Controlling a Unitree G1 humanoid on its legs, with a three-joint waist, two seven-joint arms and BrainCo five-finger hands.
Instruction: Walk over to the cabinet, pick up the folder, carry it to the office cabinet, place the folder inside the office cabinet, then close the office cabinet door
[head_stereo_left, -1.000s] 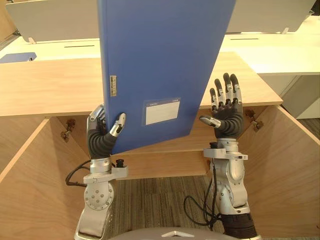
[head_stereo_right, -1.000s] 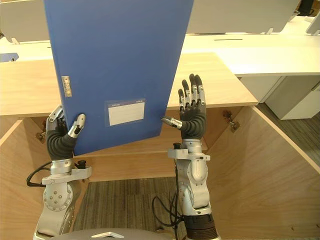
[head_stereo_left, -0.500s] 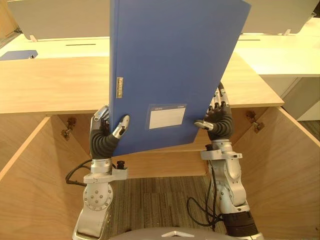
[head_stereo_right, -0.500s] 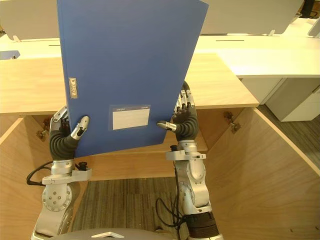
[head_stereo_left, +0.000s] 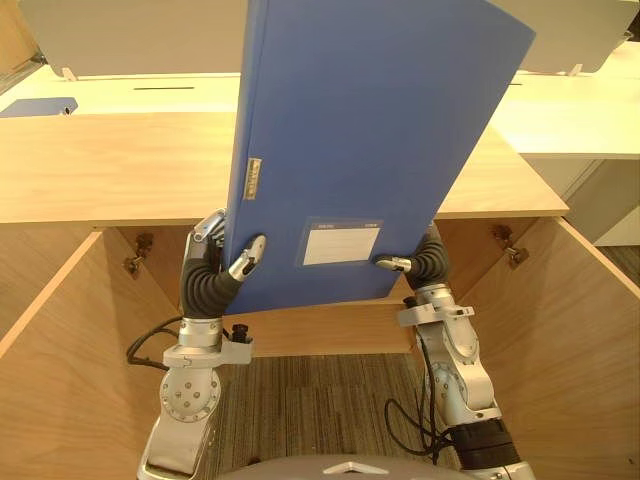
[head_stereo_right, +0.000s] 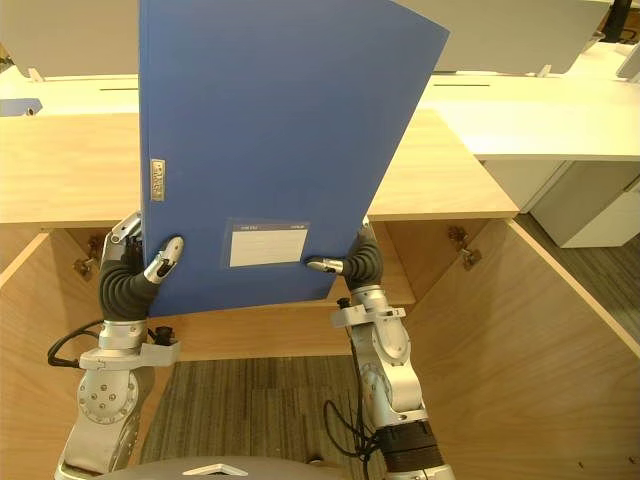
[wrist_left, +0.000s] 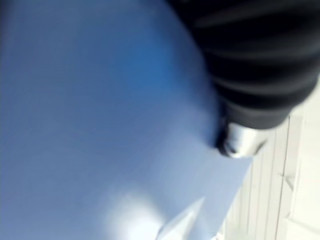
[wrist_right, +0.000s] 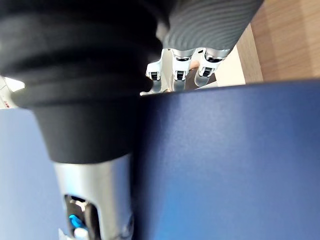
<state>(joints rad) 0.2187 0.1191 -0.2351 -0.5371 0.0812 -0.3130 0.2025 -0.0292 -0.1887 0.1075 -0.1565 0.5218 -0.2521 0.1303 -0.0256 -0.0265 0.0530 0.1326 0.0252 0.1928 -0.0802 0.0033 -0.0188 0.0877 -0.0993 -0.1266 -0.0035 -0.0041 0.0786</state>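
Observation:
A large blue folder (head_stereo_left: 370, 140) with a white label stands upright in front of me, tilted slightly to the right. My left hand (head_stereo_left: 205, 275) is shut on its lower left edge, thumb on the front face and fingers behind. My right hand (head_stereo_left: 432, 260) is still open around the lower right edge: its thumb lies on the front, and its fingers (wrist_right: 180, 75) reach behind the cover. The folder hangs above the open wooden office cabinet (head_stereo_left: 110, 165), hiding much of its top.
The cabinet's two doors stand wide open, left door (head_stereo_left: 50, 350) and right door (head_stereo_left: 570, 330), with grey carpet showing between them. White desks (head_stereo_left: 570, 110) and partition panels lie behind the cabinet. A small blue item (head_stereo_left: 35, 106) rests on the far left desk.
My right hand, open beside the folder a second ago, has moved in around its lower right edge. The folder has shifted to the right and tilted further.

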